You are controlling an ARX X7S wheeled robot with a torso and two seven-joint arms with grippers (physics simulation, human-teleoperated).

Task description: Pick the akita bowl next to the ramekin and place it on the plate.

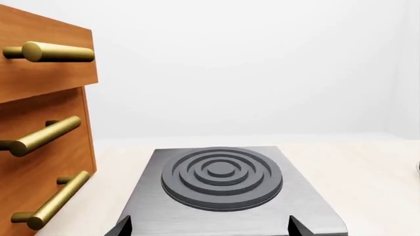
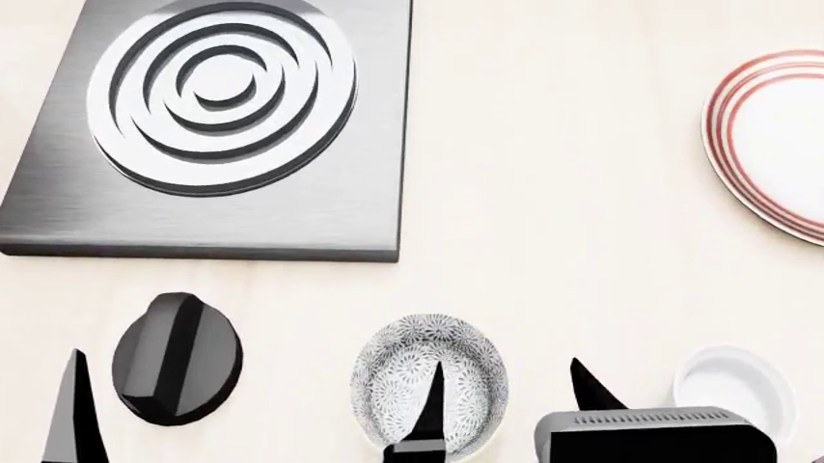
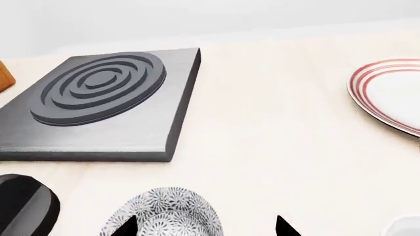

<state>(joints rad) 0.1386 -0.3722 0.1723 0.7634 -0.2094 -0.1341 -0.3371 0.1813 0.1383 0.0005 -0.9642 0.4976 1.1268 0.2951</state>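
Observation:
The akita bowl (image 2: 409, 378), grey-and-white speckled, sits at the near edge of the head view, and its far rim (image 3: 167, 209) shows in the right wrist view. The white ramekin (image 2: 736, 384) stands to its right; only its edge (image 3: 405, 228) shows in the right wrist view. My right gripper (image 2: 508, 371) is open, one finger over the bowl's inside, the other between bowl and ramekin. The red-ringed plate (image 2: 727, 125) lies far right, its rim (image 3: 357, 83) also in the right wrist view. My left gripper (image 1: 210, 227) is open and holds nothing.
A grey burner plate (image 2: 322, 207) with raised rings lies far left on the pale counter. A black round knob-like thing (image 2: 177, 359) sits left of the bowl. A wooden drawer front (image 1: 39, 142) with brass handles stands left of the burner.

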